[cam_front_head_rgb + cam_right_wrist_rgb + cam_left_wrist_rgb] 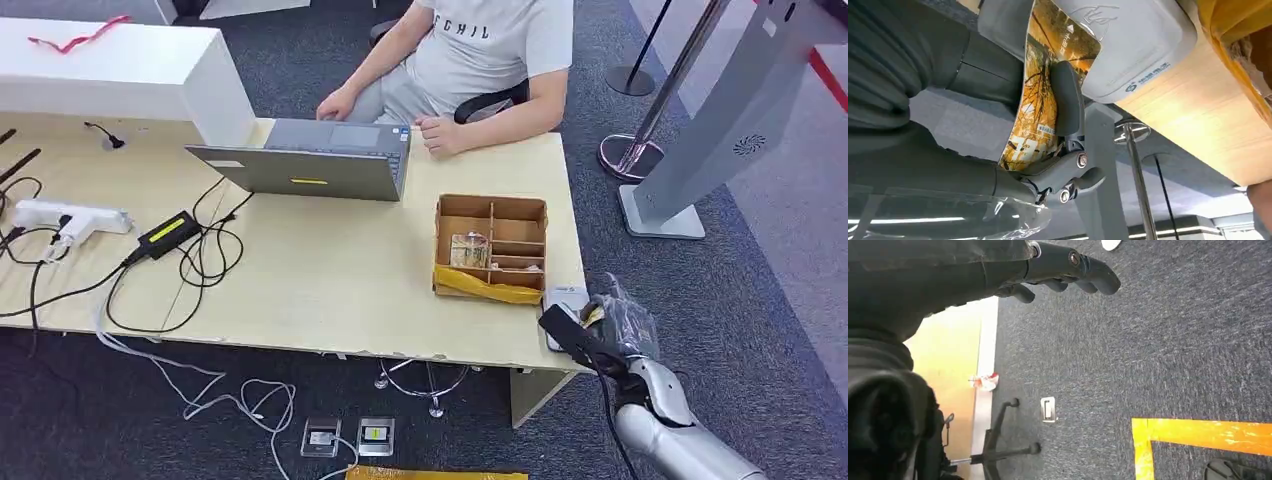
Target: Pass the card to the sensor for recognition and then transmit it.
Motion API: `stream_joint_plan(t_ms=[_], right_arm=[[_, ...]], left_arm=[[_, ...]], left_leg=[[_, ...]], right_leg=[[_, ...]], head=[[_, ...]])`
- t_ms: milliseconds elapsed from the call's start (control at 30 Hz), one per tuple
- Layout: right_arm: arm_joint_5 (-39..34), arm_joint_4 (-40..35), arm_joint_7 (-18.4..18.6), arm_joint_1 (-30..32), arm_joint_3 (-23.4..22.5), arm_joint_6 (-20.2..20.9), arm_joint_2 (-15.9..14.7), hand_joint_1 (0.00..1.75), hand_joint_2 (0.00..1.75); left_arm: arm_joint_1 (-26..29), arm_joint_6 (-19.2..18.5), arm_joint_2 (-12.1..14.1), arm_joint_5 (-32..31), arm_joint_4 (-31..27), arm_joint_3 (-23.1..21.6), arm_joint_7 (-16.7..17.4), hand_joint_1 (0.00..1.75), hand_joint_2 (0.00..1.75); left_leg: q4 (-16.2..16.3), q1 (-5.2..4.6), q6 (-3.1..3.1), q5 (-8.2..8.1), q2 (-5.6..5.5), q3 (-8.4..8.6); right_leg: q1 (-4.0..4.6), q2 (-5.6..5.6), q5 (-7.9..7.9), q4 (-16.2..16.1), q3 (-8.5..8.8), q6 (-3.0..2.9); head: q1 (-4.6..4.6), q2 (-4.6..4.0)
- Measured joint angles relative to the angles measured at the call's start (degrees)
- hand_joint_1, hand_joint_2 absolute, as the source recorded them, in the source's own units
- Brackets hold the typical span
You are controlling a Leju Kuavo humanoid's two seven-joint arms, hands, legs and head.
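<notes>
Silver forearm [668,430] rises from the near right corner of the head view, ending in the right hand [590,335] at the table's [330,270] near right corner. That hand pinches a card [1040,95] between thumb [1004,25] and a dark finger [1067,100]; the card, printed with yellow-orange foliage and some text, bows slightly in the grip. Its far end sits against the edge of the pale grey sensor [1128,45], a rounded pad lying flat on the table corner, just near of the box [490,247].

This cardboard box has several compartments; one holds a small bundle [468,250], and yellow material drapes over its near wall. Farther left stand an open laptop [310,160], a black adapter [167,232] with looping cables, and a white power strip [70,218].

At the far side a person [480,60] in a grey shirt sits with one hand on his lap and the other resting on the table.

Hanging over dark carpet, the left hand [1063,270] holds nothing, its fingers loosely curled and apart. Yellow floor tape [1208,435] and a chair base [998,450] lie below it.
</notes>
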Motion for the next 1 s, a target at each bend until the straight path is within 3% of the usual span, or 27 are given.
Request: stream_joint_plan(t_ms=[267,867,900,933,1000], right_arm=[[0.9,0.0,1.3,0.0,-1.5,1.1,0.1,1.75,1.75],[0.5,0.0,0.3,0.2,-2.6,0.6,0.3,1.75,1.75],[1.4,-1.7,1.3,-0.2,-3.8,0.1,0.2,1.75,1.75],[4.9,-7.9,4.9,-4.8,-5.3,1.7,-0.7,1.75,1.75],[5.5,-10.4,7.1,-8.0,-5.6,3.6,-1.2,1.75,1.75]], left_arm=[[0.0,-0.1,0.0,0.0,0.0,0.0,-0.4,0.00,0.00],[0.0,-0.2,0.0,0.0,0.0,0.0,-0.5,0.00,0.00],[0.0,-0.5,0.0,-0.2,0.0,0.0,-0.5,0.00,0.00],[0.0,-0.5,0.0,-1.1,0.0,-0.3,-0.7,0.00,0.00],[0.0,-0.6,0.0,-1.4,0.0,-0.3,-0.8,0.00,0.00]], left_leg=[[0.0,0.00,0.00,0.00,0.01,0.04],[0.0,0.00,0.00,0.00,0.01,0.03],[0.0,0.00,0.00,0.01,0.01,0.00],[0.0,0.00,0.00,0.01,0.07,-0.03],[0.0,-0.01,0.00,0.02,0.06,-0.04]], right_leg=[[0.00,0.02,0.00,0.0,0.04,0.00],[0.00,0.01,0.00,0.0,0.04,0.00],[0.00,0.01,0.02,0.0,0.05,0.01],[-0.01,0.07,0.06,0.0,-0.02,0.00],[-0.01,0.06,0.06,0.0,-0.04,0.00]], head=[[0.02,0.00],[0.00,0.00],[0.00,0.00],[0.00,0.00],[0.00,0.02]])
